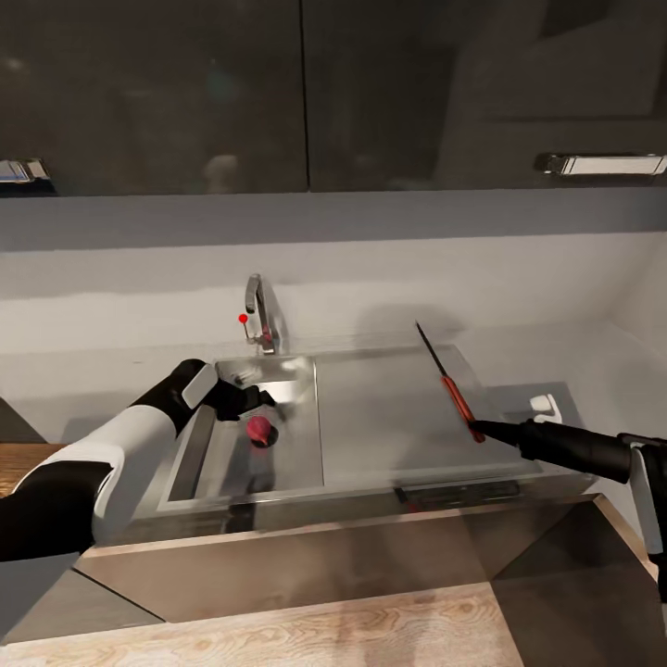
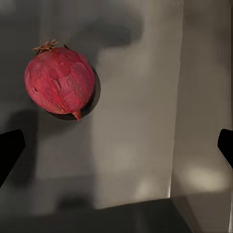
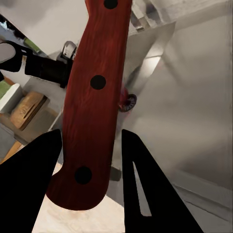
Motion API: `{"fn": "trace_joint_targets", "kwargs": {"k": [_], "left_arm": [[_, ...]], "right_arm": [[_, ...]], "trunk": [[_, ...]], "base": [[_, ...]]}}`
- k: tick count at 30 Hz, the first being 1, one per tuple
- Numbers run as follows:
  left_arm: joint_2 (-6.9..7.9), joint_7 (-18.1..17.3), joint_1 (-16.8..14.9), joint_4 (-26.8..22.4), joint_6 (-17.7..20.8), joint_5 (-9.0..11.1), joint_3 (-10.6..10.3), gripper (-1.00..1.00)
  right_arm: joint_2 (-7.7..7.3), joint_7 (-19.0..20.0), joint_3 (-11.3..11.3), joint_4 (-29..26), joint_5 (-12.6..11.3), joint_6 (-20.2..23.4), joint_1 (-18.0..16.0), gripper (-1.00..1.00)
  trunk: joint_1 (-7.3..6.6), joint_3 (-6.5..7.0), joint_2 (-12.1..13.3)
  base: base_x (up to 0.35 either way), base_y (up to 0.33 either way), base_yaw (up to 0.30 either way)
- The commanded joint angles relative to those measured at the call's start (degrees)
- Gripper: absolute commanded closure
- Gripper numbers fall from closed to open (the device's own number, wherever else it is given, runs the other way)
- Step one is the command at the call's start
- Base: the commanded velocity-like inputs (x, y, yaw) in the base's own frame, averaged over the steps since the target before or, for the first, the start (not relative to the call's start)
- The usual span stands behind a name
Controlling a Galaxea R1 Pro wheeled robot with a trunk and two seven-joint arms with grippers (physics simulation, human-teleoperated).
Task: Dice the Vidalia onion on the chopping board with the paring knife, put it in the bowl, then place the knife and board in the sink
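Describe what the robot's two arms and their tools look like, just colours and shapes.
The left arm has a glossy white shell with black joint sections and a white panel near the wrist. Its left tool is black, with dark fingertips. The right arm tapers as a slim black tube to the right tool, whose fingers are flat, black and pointed.

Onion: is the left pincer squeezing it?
No, the onion lies in the sink, apart from the open left pincer.

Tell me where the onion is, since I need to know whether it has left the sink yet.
The onion lies on the floor of the sink basin, left of the drainboard in the head view, just below the left gripper, whose open jaws hover above it.
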Motion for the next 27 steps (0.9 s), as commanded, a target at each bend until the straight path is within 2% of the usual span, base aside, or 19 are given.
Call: {"fn": "trace_joint_targets", "kwargs": {"k": [1,4,8,12,14,18,19,23,27], "left_arm": [[-0.02,0.3,-0.4,0.3,-0.1,0.3,-0.7,-1.0],[-0.1,1.3,-1.3,1.2,-1.1,0.3,-1.2,-1.0],[-0.13,2.4,-2.6,2.5,-2.4,0.2,-1.3,-1.0],[-0.13,2.6,-3.9,3.8,-3.7,0.2,-1.3,-1.0],[-0.13,2.7,-4.4,3.8,-4.3,0.1,-1.3,-1.0],[-0.21,2.9,-4.4,3.8,-4.4,0.1,-1.3,-1.0],[-0.18,2.9,-4.4,3.8,-4.4,0.0,-1.3,-1.0],[-0.14,2.9,-4.4,3.8,-4.4,-0.1,-1.4,-1.0],[-0.19,3.1,-4.4,4.8,-4.8,-0.1,-1.4,-1.0]], "right_arm": [[0.32,-0.3,-0.3,0.0,0.0,0.2,-0.4,1.0],[1.28,-1.3,-1.3,-0.3,-0.1,-0.8,-1.2,1.0],[2.57,-2.2,-2.6,0.0,1.3,-2.2,-1.2,1.0],[2.67,-2.0,-3.2,0.0,2.7,-1.6,-1.2,1.0],[2.4,-1.3,-2.6,-0.7,3.0,-1.0,-1.1,1.0],[2.76,-0.7,-1.3,-1.9,3.3,0.1,-1.0,1.0],[2.83,-0.8,6.8,-1.9,3.1,-0.8,-1.0,1.0],[2.86,-0.6,7.5,-1.4,2.6,-2.4,-0.7,1.0],[3.08,-0.7,7.7,-0.1,2.5,-6.4,-0.5,1.0]], "trunk": [[0.03,-0.11,-0.1],[0.03,-0.11,-0.1],[0.03,-0.11,-0.1],[0.03,-0.11,-0.1],[0.03,-0.11,-0.1],[0.03,-0.11,-0.1],[0.03,-0.11,-0.1],[0.03,-0.11,-0.1],[0.03,-0.15,-0.1]], "base": [[0.0,0.0,0.0],[0.0,0.0,0.0],[0.0,0.0,0.0],[0.0,0.0,0.0],[0.0,0.0,0.0],[0.0,0.0,0.0],[0.0,0.0,0.0],[0.0,0.0,0.0],[0.0,0.0,0.0]]}}
